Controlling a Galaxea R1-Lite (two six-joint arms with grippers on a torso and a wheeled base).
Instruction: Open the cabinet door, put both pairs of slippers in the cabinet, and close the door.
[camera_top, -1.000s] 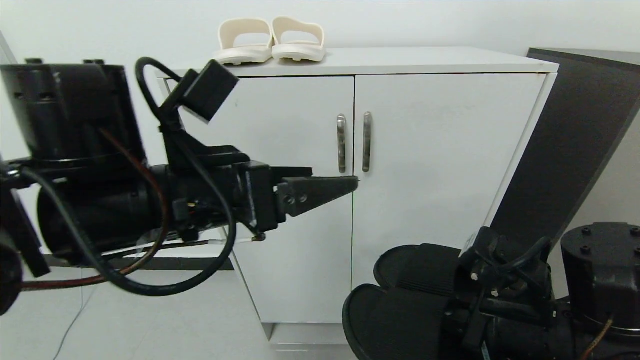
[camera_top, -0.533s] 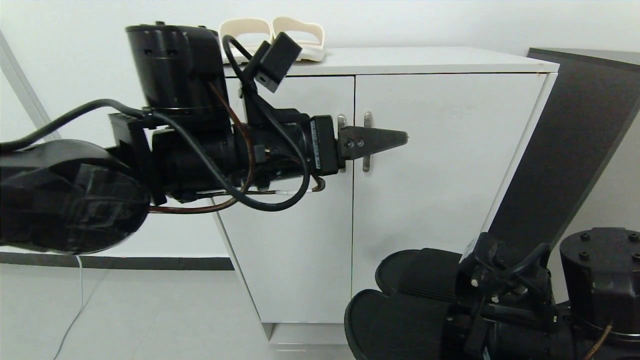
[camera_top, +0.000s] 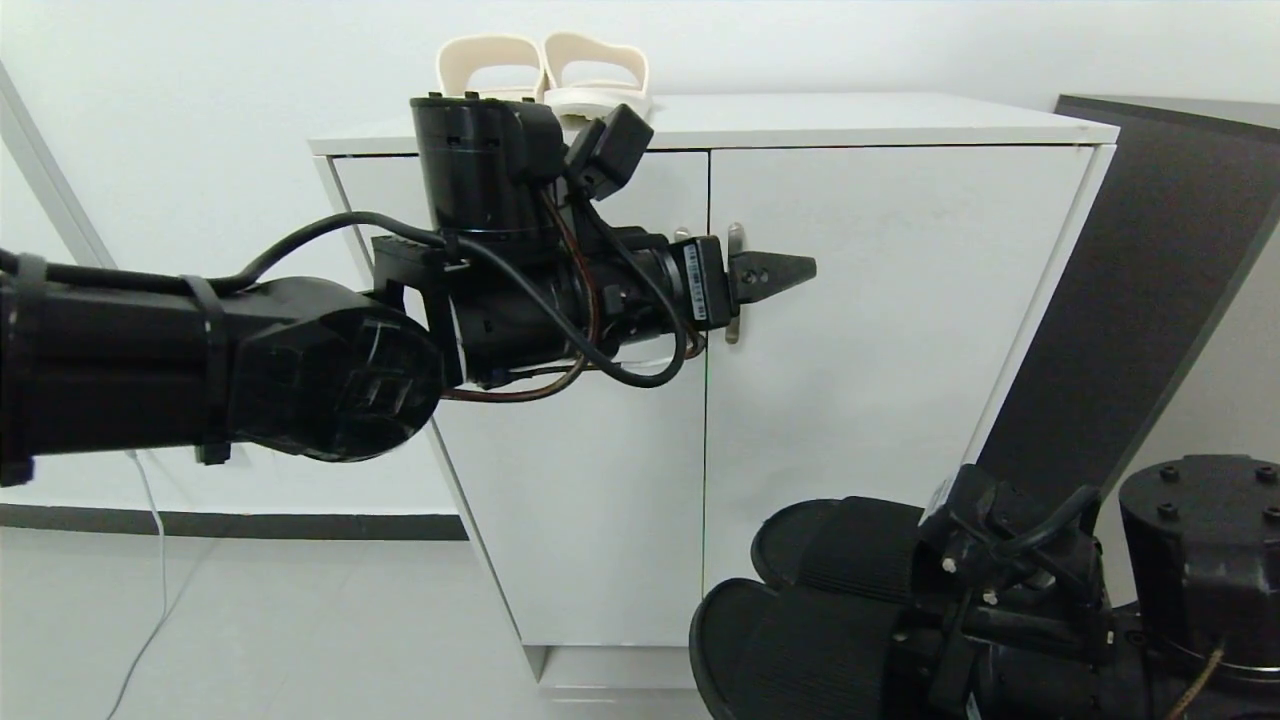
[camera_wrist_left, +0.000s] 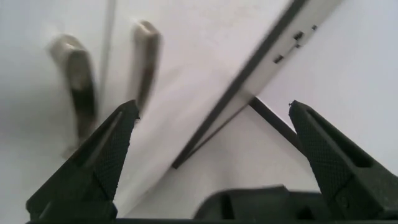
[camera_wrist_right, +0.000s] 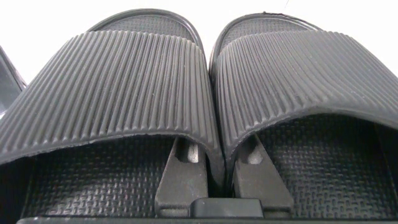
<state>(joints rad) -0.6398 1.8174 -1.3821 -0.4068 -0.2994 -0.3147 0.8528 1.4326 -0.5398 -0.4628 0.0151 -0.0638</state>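
The white cabinet (camera_top: 880, 300) stands with both doors closed, its two metal handles (camera_top: 735, 300) side by side at the middle seam. A cream pair of slippers (camera_top: 545, 70) rests on its top. My left gripper (camera_top: 778, 272) hovers at handle height just in front of the right door; in the left wrist view this gripper (camera_wrist_left: 212, 109) is open, with the handles (camera_wrist_left: 144, 62) just beyond one finger. My right gripper (camera_wrist_right: 219, 158) is shut on the black pair of slippers (camera_top: 810, 610), pinching their adjoining inner sides under the ribbed straps (camera_wrist_right: 124, 81), low in front of the right door.
A dark grey panel (camera_top: 1140, 300) leans against the cabinet's right side. Bare light floor (camera_top: 300, 640) lies left of the cabinet, with a thin cable (camera_top: 150, 600) trailing across it. A white wall (camera_top: 200, 60) rises behind.
My left arm has reached forward; its gripper stayed at about the same height as it came near the right door. The right arm and the black slippers stayed put.
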